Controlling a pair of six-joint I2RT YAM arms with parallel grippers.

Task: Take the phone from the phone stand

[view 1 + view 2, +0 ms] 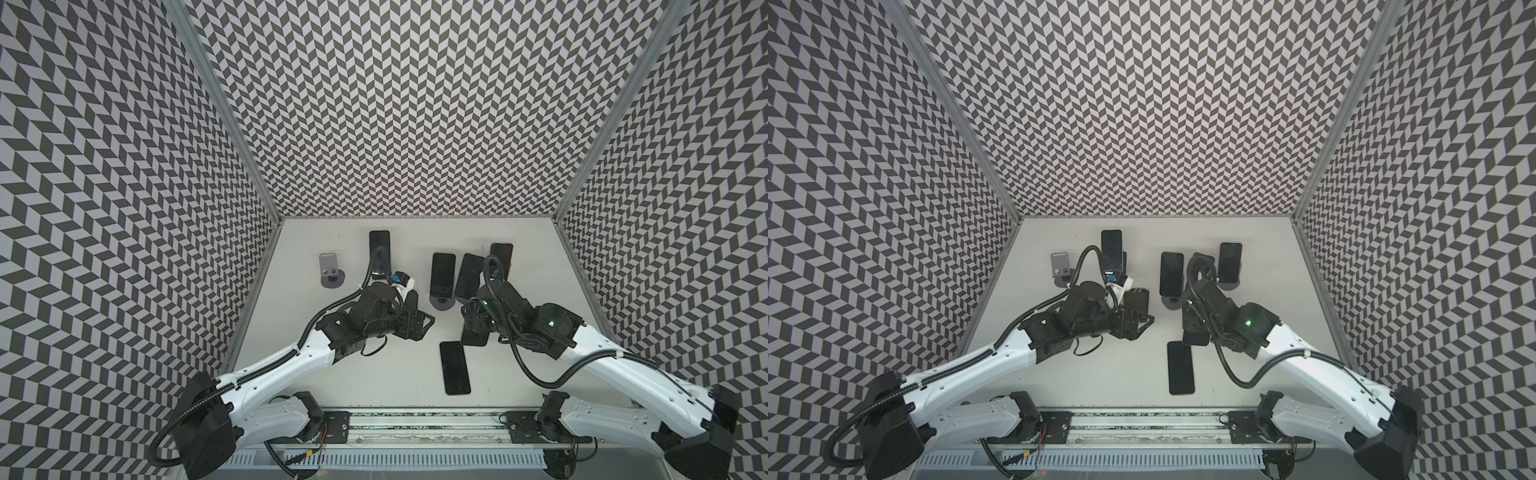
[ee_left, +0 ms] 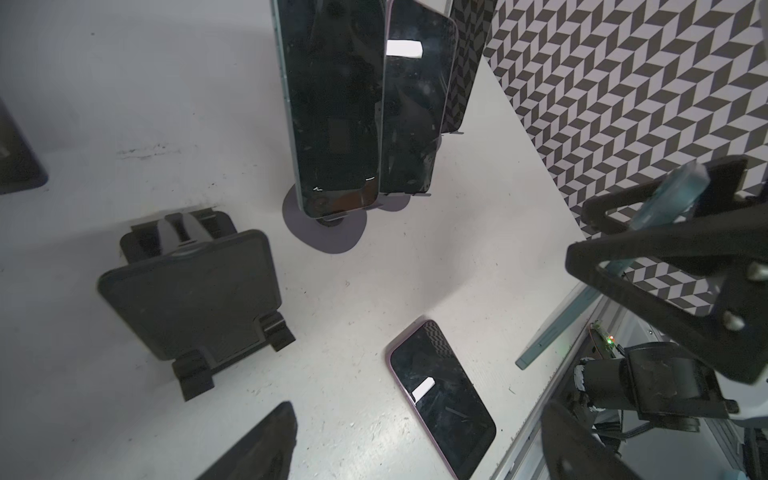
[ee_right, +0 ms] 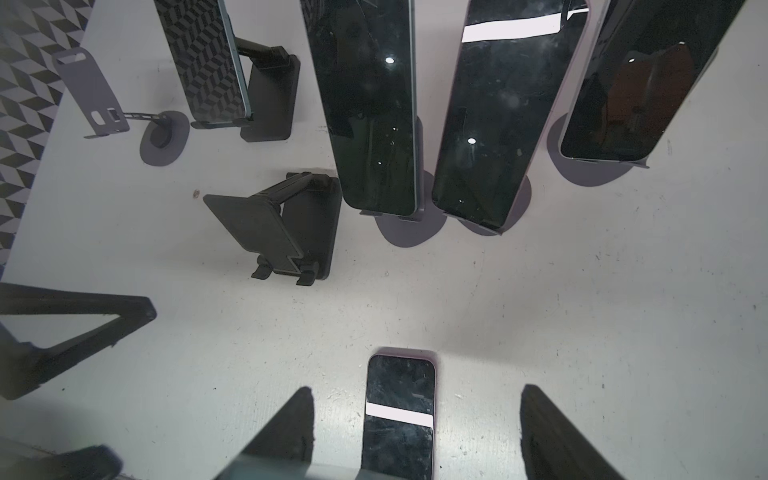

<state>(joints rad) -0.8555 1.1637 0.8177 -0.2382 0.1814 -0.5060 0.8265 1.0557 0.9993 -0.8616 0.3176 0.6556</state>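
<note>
My right gripper [image 1: 473,320] is shut across the width of a dark phone [image 1: 474,337]. The phone hangs upright above the table, clear of every stand. In the left wrist view it shows edge-on as a teal strip [image 2: 557,324] between the right fingers. In the right wrist view only a blurred band [image 3: 291,468] of it shows at the frame's edge. An empty black phone stand [image 1: 409,302] sits to its left, beside my left gripper [image 1: 422,326]. That gripper is open, with nothing between its fingers [image 2: 266,444]. An empty grey stand [image 1: 330,270] is at the far left.
Another phone [image 1: 455,368] lies flat on the table, below and between both grippers. Several more phones lean on stands: one on a black stand [image 1: 379,249] at the back left, three on grey stands [image 1: 441,302] behind my right gripper. Patterned walls close in the left, back and right.
</note>
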